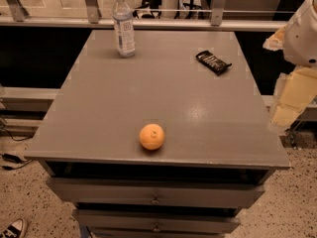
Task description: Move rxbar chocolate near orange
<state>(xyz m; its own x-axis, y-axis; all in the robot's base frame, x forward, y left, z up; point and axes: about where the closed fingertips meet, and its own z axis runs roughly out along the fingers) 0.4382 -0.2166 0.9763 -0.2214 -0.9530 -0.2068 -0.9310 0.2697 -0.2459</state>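
The rxbar chocolate (pixel 213 62) is a flat black bar with white lettering, lying at an angle on the far right part of the grey table top (pixel 148 93). The orange (pixel 152 136) sits near the front edge of the table, a little left of centre. The two are far apart. My gripper (pixel 288 103) hangs at the right edge of the view, off the table's right side, below the white arm (pixel 303 31). It is well to the right of the bar and holds nothing that I can see.
A clear plastic water bottle (pixel 123 25) with a white cap stands upright at the far left of the table. The table has drawers (pixel 156 195) below its front edge. A railing (pixel 148 21) runs behind it. A shoe (pixel 14 229) lies on the floor at lower left.
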